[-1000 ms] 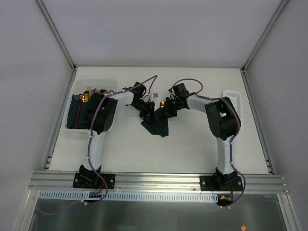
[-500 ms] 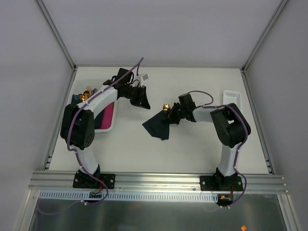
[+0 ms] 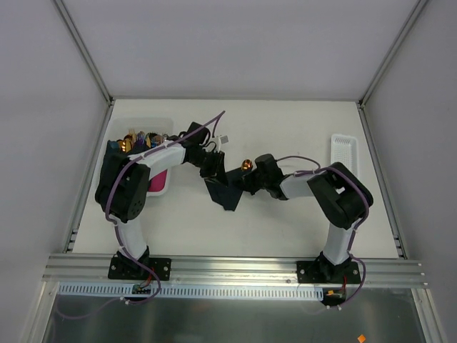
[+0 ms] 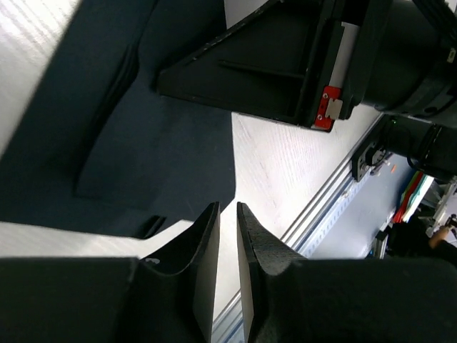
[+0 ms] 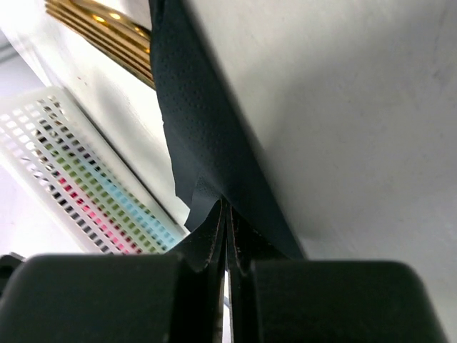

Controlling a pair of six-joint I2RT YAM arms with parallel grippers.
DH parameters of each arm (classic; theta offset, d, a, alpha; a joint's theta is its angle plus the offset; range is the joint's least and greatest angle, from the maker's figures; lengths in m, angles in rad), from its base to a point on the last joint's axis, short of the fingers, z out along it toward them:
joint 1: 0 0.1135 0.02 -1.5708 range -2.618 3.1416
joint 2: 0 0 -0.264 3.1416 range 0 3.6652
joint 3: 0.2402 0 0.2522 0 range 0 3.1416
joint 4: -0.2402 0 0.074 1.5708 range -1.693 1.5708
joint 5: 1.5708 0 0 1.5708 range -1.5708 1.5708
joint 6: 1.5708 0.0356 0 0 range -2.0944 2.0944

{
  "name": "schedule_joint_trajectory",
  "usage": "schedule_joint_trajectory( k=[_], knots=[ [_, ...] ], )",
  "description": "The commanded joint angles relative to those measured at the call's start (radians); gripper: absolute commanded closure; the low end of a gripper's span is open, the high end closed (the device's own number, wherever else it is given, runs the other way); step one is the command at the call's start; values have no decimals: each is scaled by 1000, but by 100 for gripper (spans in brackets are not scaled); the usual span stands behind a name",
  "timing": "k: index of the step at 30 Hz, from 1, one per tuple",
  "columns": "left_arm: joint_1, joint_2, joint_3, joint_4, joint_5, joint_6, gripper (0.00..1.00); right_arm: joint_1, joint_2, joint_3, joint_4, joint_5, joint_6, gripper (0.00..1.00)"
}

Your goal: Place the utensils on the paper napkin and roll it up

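The dark navy paper napkin (image 3: 223, 193) lies crumpled at mid-table, folded into a narrow shape. It also shows in the left wrist view (image 4: 164, 143) and the right wrist view (image 5: 207, 121). My right gripper (image 3: 243, 180) (image 5: 227, 204) is shut on the napkin's edge. The gold utensils (image 3: 247, 165) (image 5: 107, 32) lie just behind the napkin; only their heads show. My left gripper (image 3: 216, 168) (image 4: 227, 209) is at the napkin's far left side, its jaws a thin slit apart with nothing between them.
A white bin (image 3: 165, 190) at the left holds a pink napkin (image 3: 158, 179), dark napkins and more cutlery (image 3: 136, 138). A white perforated tray (image 3: 343, 148) (image 5: 78, 171) lies at the right. The two grippers are close together.
My left arm rose a little over the napkin. My right gripper stayed shut on the napkin's edge, and the napkin is folded narrower.
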Motion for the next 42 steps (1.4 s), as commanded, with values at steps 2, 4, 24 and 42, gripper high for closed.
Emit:
schedule_joint_trajectory(
  k=[2, 4, 24, 42],
  knots=[
    [-5, 25, 3, 41, -27, -38, 83, 22, 72, 7, -56, 100, 136, 100],
    [-7, 43, 18, 41, -56, -18, 83, 22, 90, 4, -43, 94, 150, 100],
    [-21, 319, 204, -35, -133, 56, 81, 24, 46, -180, 114, 92, 220, 100],
    [-44, 373, 246, -127, -64, 206, 84, -50, -149, -183, 109, 12, -75, 75]
  ],
)
